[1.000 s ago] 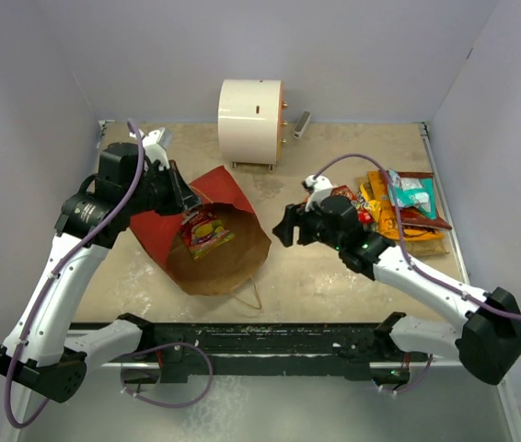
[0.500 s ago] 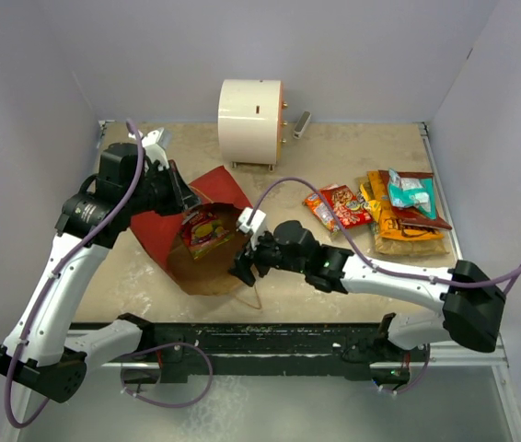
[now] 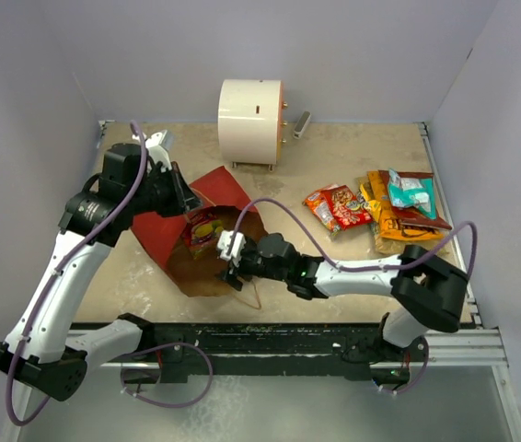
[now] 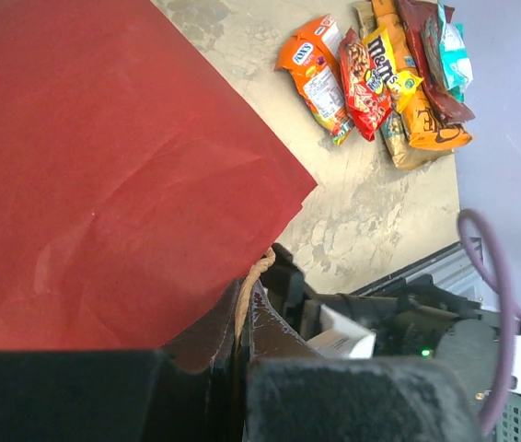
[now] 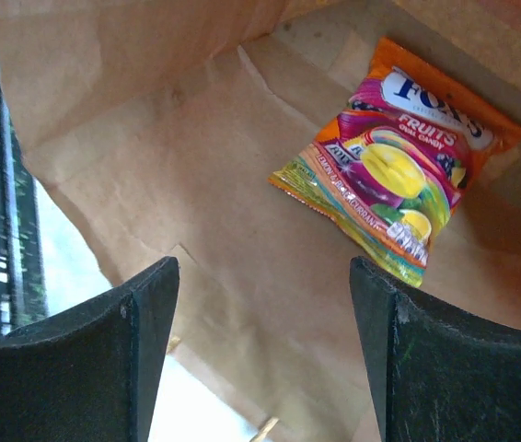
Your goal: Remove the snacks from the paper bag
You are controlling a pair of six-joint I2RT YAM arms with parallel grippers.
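Centre-left in the top view, pinches the twisted handle of the paper bag point(image 3: 196, 272) in the left gripper point(image 4: 242, 308) — jaws clamped on the cord. Holds the right gripper point(image 5: 262, 276) at the bag mouth, fingers spread, nothing between. Leaves other snacks point(image 3: 380, 207) piled centre-right, with one candy packet point(image 5: 399, 193) inside the bag — upper right of the right wrist view.

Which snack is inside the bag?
The orange-and-pink foil fruit-candy packet, alone inside the red paper bag; the other foil packets lie on the table.
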